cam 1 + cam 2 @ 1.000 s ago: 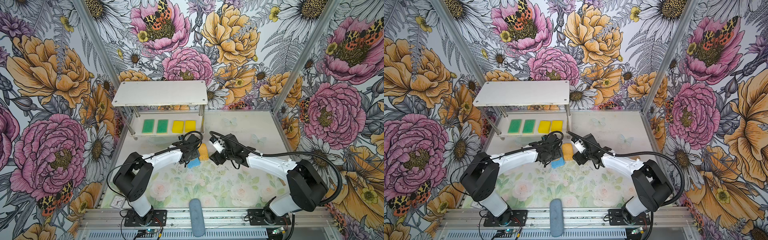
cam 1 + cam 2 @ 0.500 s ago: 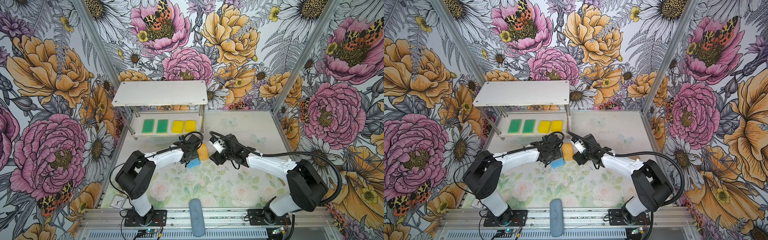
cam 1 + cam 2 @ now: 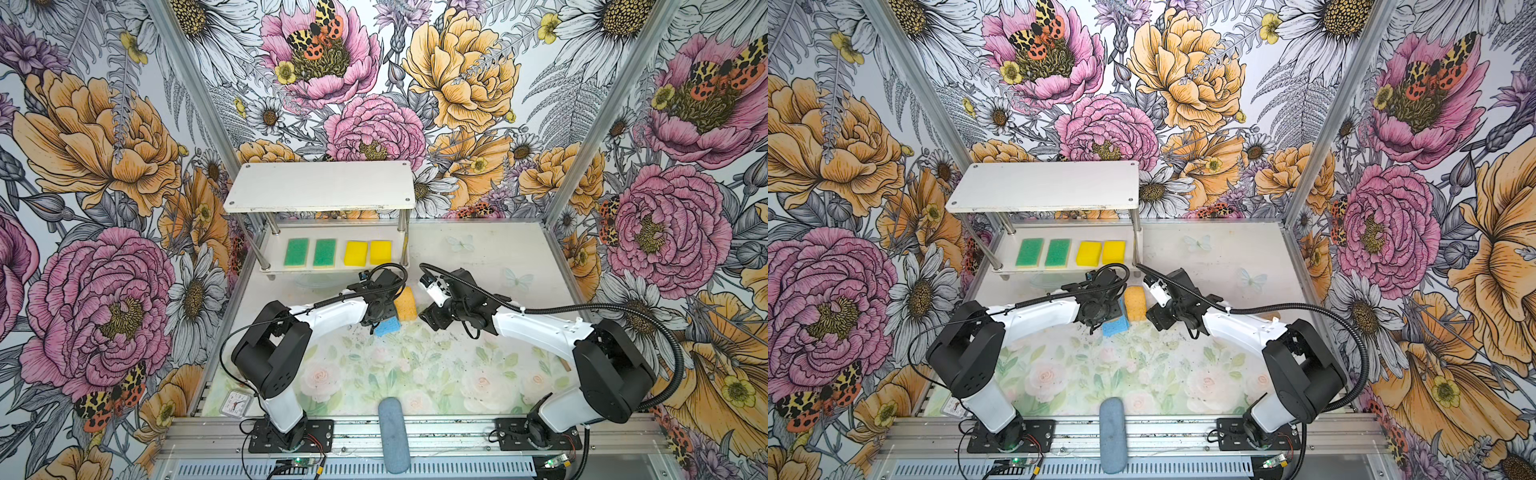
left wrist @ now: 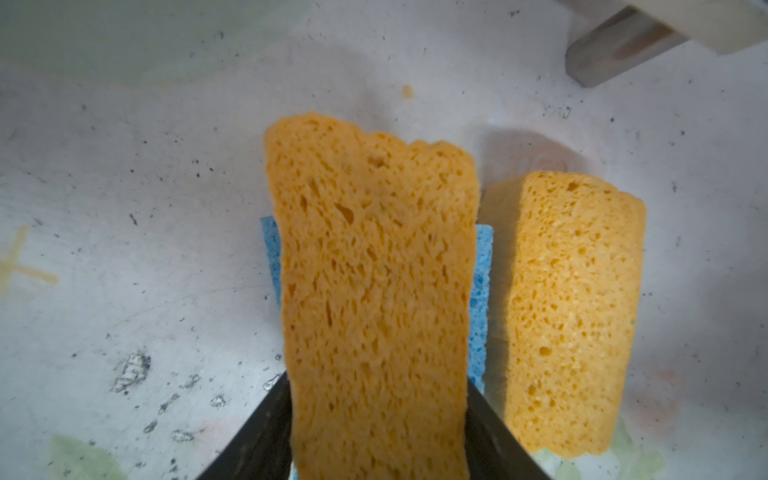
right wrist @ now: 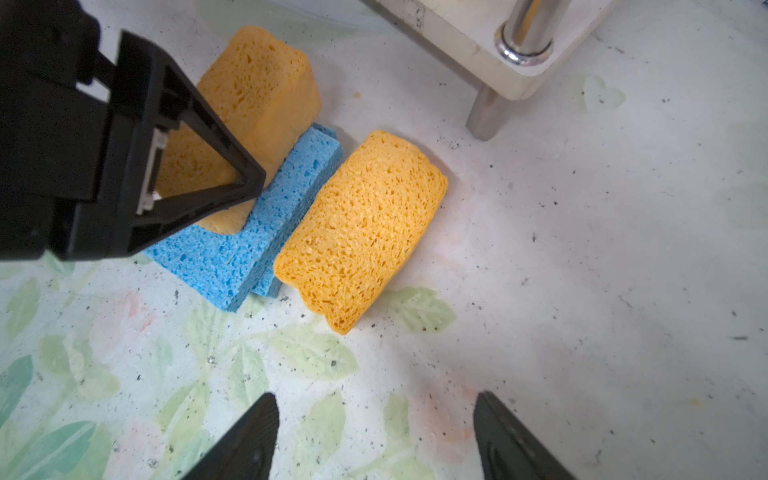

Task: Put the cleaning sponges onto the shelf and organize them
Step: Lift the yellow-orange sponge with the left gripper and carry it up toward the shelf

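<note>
Floral table (image 3: 415,374), shelf (image 3: 320,191) w/ 4 sponges (image 3: 324,252), 2 blue (image 5: 232,249), 2 orange (image 5: 361,228), end effectors: L (image 4: 378,386) pinching orange, R (image 5: 376,399) spread, empty

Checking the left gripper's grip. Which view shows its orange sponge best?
Left wrist: the orange sponge fills the frame between the left gripper's fingers. Right wrist shows it half behind that gripper, on blue sponges. Both top views hide it under the arm.

4 sponges shelved, 4 not yet
White shelf (image 3: 320,193) at the surface's far left corner; its lower board carries 2 green-topped sponges (image 3: 296,252) and 2 yellow sponges (image 3: 356,253) in a row. Before its right front corner, 2 stacked blue sponges (image 5: 232,249) touch a flat orange sponge (image 5: 361,224). A second orange sponge (image 4: 374,270) tilts above them, pinched in the left claw (image 4: 376,419).
</note>
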You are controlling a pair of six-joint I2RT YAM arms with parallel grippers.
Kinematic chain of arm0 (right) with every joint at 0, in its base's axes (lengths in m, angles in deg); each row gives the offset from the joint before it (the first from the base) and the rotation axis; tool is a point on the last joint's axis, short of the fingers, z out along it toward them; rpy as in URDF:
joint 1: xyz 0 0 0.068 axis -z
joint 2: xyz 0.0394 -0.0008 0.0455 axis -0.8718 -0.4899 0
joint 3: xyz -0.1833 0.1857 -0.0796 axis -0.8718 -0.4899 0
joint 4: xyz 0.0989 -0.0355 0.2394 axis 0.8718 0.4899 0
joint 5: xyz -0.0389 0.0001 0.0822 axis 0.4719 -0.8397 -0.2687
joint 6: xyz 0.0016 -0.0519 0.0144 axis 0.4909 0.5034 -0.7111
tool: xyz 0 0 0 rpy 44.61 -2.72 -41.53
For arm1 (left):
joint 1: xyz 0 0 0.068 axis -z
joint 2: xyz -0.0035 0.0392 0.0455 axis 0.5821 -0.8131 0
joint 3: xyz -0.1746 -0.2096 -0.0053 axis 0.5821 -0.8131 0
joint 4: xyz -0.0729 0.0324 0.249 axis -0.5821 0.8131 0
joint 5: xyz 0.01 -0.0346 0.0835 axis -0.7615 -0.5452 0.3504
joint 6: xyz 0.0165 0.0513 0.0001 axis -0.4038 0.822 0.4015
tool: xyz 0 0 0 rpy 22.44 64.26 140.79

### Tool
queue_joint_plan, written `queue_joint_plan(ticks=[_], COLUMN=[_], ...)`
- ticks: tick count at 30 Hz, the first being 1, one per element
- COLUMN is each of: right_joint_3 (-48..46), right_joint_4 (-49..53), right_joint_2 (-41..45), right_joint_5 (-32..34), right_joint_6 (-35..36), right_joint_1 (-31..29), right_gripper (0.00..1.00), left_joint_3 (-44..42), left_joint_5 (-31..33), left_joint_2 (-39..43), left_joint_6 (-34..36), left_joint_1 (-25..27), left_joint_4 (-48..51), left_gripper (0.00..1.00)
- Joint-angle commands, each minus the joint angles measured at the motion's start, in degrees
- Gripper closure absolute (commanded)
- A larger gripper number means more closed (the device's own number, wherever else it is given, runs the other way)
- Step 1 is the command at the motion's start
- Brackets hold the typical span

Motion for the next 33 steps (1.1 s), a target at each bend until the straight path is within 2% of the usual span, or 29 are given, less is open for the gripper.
queue_joint_plan(ticks=[1, 13, 19, 33], right_joint_3=[-0.07, 0.27, 0.69, 2.68], right_joint_4=[-1.45, -1.4, -1.43, -1.48], right_joint_2=[0.99, 1.7, 1.47, -0.91], right_joint_5=[0.69, 1.96, 2.35, 0.83], right_joint_6=[-0.67, -0.44, -0.22, -0.33], right_joint_1=[0.07, 0.08, 0.09, 0.07], right_gripper=[0.23, 0.24, 0.23, 0.24], left_joint_3=[0.87, 2.12, 2.46, 4.39], left_joint_5=[2.05, 4.12, 4.9, 0.47], left_joint_2=[0.05, 1.2, 3.35, 7.5], left_joint_6=[1.16, 6.99, 8.67, 12.21], left_joint_1=[0.15, 1.52, 2.2, 1.98], left_joint_4=[0.25, 0.25, 0.25, 2.46], left_gripper=[0.47, 0.56, 0.58, 0.58])
